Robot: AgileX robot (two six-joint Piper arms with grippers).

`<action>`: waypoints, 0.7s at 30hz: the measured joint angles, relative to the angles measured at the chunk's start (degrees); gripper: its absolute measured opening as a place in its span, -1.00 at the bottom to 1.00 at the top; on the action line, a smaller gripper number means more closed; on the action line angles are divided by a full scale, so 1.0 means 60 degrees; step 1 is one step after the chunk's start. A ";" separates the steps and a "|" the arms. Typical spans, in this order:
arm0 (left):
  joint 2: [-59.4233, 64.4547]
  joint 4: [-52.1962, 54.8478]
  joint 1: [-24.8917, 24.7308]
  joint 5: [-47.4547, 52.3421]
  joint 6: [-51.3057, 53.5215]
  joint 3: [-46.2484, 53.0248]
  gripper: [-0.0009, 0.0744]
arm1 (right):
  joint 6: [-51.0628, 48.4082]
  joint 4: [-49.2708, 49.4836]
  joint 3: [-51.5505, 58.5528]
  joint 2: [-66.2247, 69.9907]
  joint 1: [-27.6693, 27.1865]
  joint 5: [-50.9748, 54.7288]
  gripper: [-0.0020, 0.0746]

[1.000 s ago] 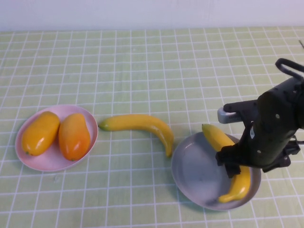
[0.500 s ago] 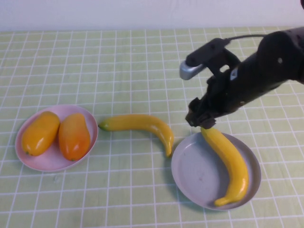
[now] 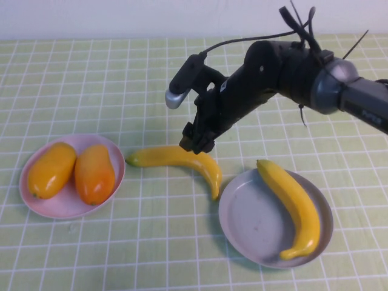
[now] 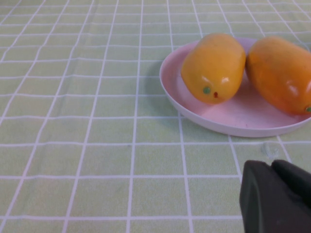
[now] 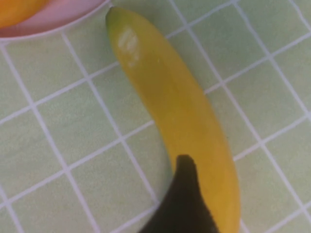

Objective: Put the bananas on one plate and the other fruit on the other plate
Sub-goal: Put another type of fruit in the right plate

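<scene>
One banana (image 3: pixel 182 159) lies on the table between the plates; it fills the right wrist view (image 5: pixel 180 111). The other banana (image 3: pixel 293 203) lies in the grey-blue plate (image 3: pixel 248 218). Two orange-yellow fruits (image 3: pixel 51 168) (image 3: pixel 94 173) sit side by side in the pink plate (image 3: pixel 66 206), which also shows in the left wrist view (image 4: pixel 228 119). My right gripper (image 3: pixel 197 143) hovers just above the middle of the table banana, open and empty, with one dark finger (image 5: pixel 187 194) beside it. My left gripper (image 4: pixel 272 164) is shut and empty, low over the table near the pink plate.
The green checked cloth (image 3: pixel 121 79) covers the whole table. The right arm (image 3: pixel 285 66) reaches across from the right, above the back of the grey-blue plate. A white wall runs along the far edge.
My right gripper moved away from the banana in the grey-blue plate, rose, and swung left to above the table banana. That banana has settled in the plate. The left arm has not moved.
</scene>
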 joint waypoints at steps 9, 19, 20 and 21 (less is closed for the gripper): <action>0.0000 0.0000 0.0000 0.0000 0.0000 0.0000 -0.98 | -0.0518 -0.0061 -0.0872 0.1321 0.0040 0.0841 0.37; 0.0000 0.0000 0.0000 0.0000 0.0000 0.0000 -0.98 | -0.0695 -0.0048 -0.0941 0.1685 0.0069 0.0868 0.26; 0.0000 0.0000 0.0000 0.0000 0.0000 0.0000 -0.98 | -0.0575 -0.0048 -0.0941 0.1685 0.0069 0.0868 0.19; 0.0000 0.0000 0.0000 0.0000 0.0000 0.0000 -0.98 | -0.0408 -0.0048 -0.0941 0.1685 0.0069 0.0829 0.10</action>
